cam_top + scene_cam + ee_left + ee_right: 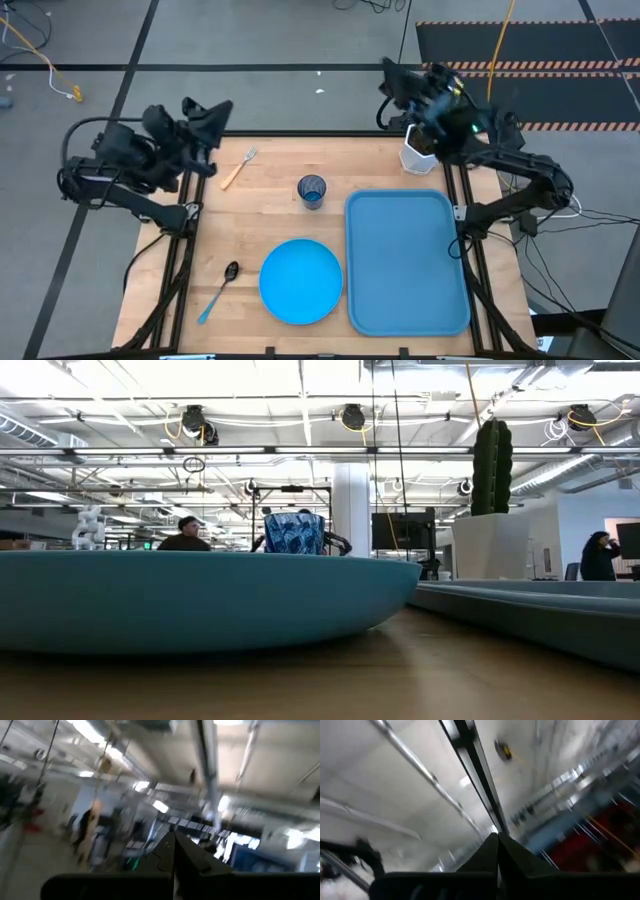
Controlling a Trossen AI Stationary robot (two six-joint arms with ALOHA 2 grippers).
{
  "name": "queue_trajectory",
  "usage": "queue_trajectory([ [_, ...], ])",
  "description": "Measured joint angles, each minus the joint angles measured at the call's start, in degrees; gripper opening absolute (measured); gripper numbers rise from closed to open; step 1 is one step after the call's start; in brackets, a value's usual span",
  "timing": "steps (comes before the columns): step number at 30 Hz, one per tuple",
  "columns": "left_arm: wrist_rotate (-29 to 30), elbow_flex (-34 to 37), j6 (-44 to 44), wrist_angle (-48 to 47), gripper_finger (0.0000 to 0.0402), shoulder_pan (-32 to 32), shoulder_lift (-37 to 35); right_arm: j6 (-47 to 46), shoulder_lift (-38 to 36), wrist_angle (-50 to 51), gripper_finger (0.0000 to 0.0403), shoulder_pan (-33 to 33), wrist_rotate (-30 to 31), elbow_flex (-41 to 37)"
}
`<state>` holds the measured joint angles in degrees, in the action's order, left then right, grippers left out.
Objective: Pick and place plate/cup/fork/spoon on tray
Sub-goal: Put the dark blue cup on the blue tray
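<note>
A: Both arms moving at the back corners of the tabletop (290, 165). Left tool (215, 108) fingers pressed together, nothing in them; right tool (392, 82) the same, closed and empty

B: And the wrist cameras just look up at the ceiling. Tableware?

A: All loose on the wood. The tray (405, 262) lies bare on the right half, long side running front to back. The plate (301, 281) sits just left of it near the front edge, close to the tray's rim; whether they touch I cannot tell. The cup (311, 190) stands upright behind the plate, mid-table, near the tray's back-left corner

B: From table height the cup (294, 533) shows over the plate's rim (200, 600). Cutlery?

A: The fork (238, 168) lies back-left, handle slanting toward the front-left, tines toward the back, just in front of the left tool. The spoon (219, 289) is front-left, bowl toward the back, handle trailing to the front edge

B: So who goes first?

A: My guess: the left arm is nearer the fork and spoon, and would need its fingers set across each slanted handle. The cup lies between both arms. The cactus pot (418, 155) stands directly under the right arm, something to clear
</note>
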<state>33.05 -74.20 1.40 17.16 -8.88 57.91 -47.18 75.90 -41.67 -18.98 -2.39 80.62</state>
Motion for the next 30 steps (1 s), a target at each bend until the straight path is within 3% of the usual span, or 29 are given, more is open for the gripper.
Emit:
queue_trajectory([
  [4,6.6,-9.8,-6.4,-29.6,0.0008,0.0,1.2,8.6,2.8,36.4,0.0000,0.1,-6.9,11.6],
  [6,7.4,-15.2,-11.0,-44.1,0.0008,0.7,3.0,14.7,4.7,54.6,0.0000,0.2,-6.4,17.3],
  [9,7.4,-21.3,-18.4,-61.8,0.0008,2.0,5.4,19.9,7.0,74.8,0.0000,0.0,-0.9,23.9],
  [13,4.3,-25.3,-27.0,-77.4,0.0008,4.7,6.8,20.1,7.9,96.7,0.0000,-0.6,7.1,27.7],
  [17,-2.3,-25.8,-31.5,-83.6,0.0008,8.5,8.3,15.1,8.5,117.3,0.0000,-0.5,8.2,27.4],
  [22,-6.5,-25.8,-26.7,-84.3,0.0008,11.1,10.2,11.5,8.6,131.8,0.0000,2.0,3.5,22.9],
  [30,-7.2,-25.8,-17.4,-85.0,0.0008,11.1,11.0,3.3,1.0,129.4,0.0000,8.9,-3.6,2.8],
])
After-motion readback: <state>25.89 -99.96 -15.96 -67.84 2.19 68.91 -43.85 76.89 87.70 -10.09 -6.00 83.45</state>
